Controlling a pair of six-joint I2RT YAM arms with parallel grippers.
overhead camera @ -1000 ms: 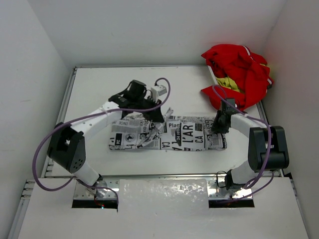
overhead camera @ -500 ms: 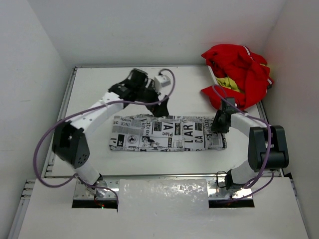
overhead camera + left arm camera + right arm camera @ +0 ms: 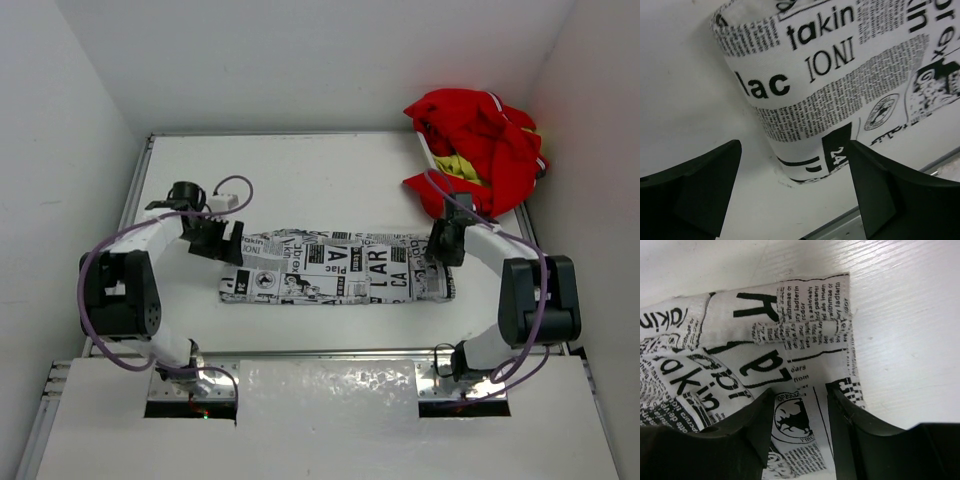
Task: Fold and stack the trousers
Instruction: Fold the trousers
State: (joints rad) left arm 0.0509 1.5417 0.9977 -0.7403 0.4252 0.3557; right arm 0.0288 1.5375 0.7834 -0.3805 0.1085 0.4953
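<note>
The trousers [image 3: 335, 268], white with black newspaper print, lie folded in a long flat strip across the middle of the table. My left gripper [image 3: 226, 244] hovers at the strip's left end, open and holding nothing. In the left wrist view, that gripper [image 3: 794, 148] has its jaws wide apart, and the rounded cloth end [image 3: 840, 85] sits just beyond them. My right gripper [image 3: 441, 248] rests on the strip's right end. Seen from the right wrist, this gripper [image 3: 801, 390] has its jaws apart, with a flat piece of printed cloth [image 3: 790, 335] lying between them.
A heap of red clothing [image 3: 478, 140] with a yellow-green piece [image 3: 458, 167] fills the back right corner. White walls close in on both sides and the back. A metal rail [image 3: 840, 227] runs along the table edge near the left gripper.
The left gripper let go of the lifted cloth, opened, and swung left from the strip's middle to its left end. The trousers now lie flat. The right jaws have widened.
</note>
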